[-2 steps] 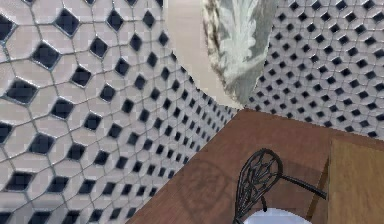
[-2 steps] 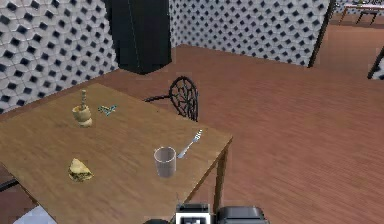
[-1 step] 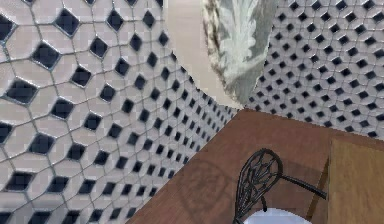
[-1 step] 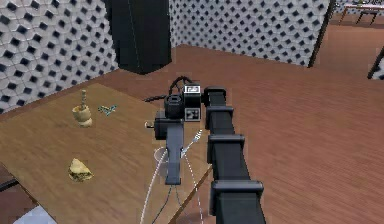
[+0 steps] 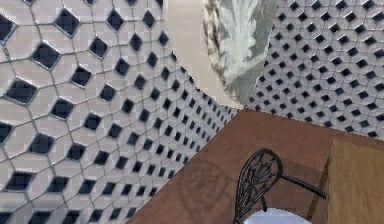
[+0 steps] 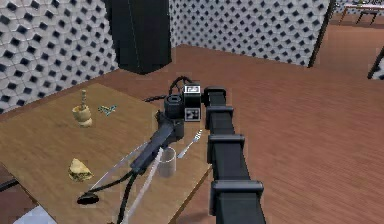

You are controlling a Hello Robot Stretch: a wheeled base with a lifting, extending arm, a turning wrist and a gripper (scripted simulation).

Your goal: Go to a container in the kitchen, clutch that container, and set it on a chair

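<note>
Because a glass [image 6: 167, 163] stands at the claw [image 6: 127, 184], any hold is unclear.

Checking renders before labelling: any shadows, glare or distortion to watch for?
Forward view: the tiled wall leans and bows, in the picture only; the chair throws a faint patterned shadow on the floor. Arm side view: even light, no glare; the clear glass lets the table show through.

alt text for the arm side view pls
The robot's dark arm extends over a wooden table, its claw near a clear glass container standing on it. A small tan mortar with a pestle in it stands farther along the table.
</note>
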